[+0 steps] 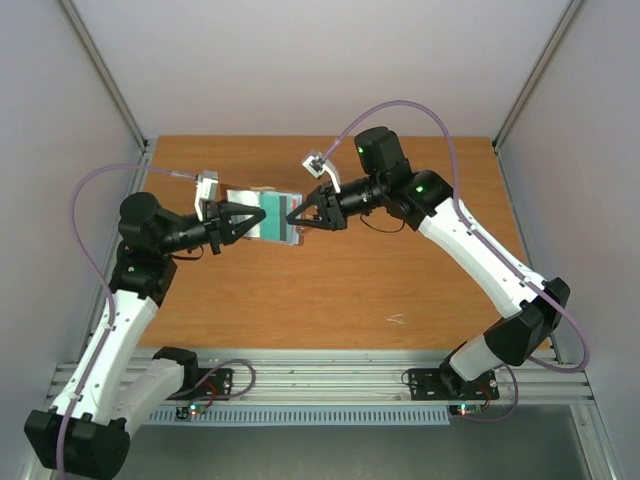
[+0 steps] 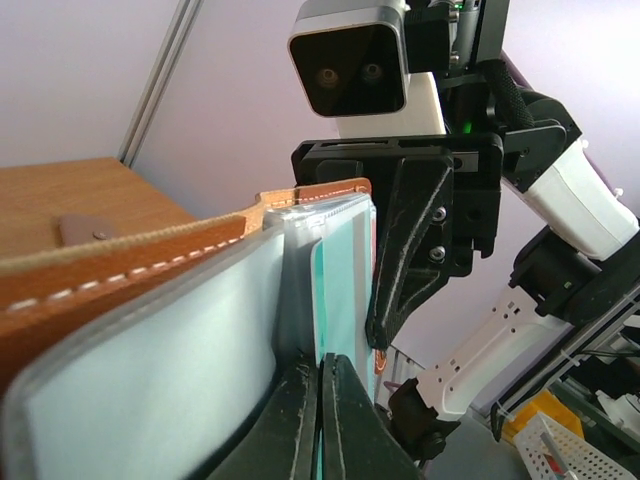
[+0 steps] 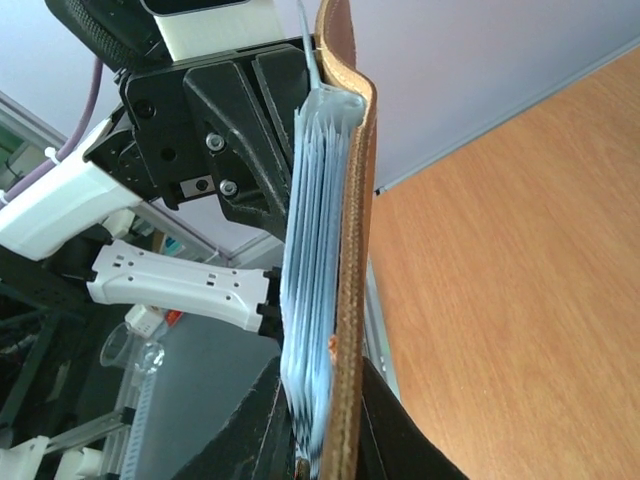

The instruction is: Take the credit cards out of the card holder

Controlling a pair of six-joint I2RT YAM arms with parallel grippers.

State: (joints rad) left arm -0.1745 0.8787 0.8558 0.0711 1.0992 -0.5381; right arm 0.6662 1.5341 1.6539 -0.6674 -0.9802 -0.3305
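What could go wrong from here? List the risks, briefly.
1. The card holder hangs above the table, pinched only at its right edge by the right claw, with the left claw's tips at the teal card in its middle; a slip could drop it.
2. The right claw clamps cover and clear sleeves together, which may trap the cards.
3. The left claw's hold is thin. Whether it has the teal card or just a sleeve is unclear, so pulling might stretch a sleeve.

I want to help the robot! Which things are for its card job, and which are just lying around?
For the job: card holder, teal-green card inside it, left gripper and right gripper, both at the holder.
Just there: wooden table, purple cables, white basket beyond the table.
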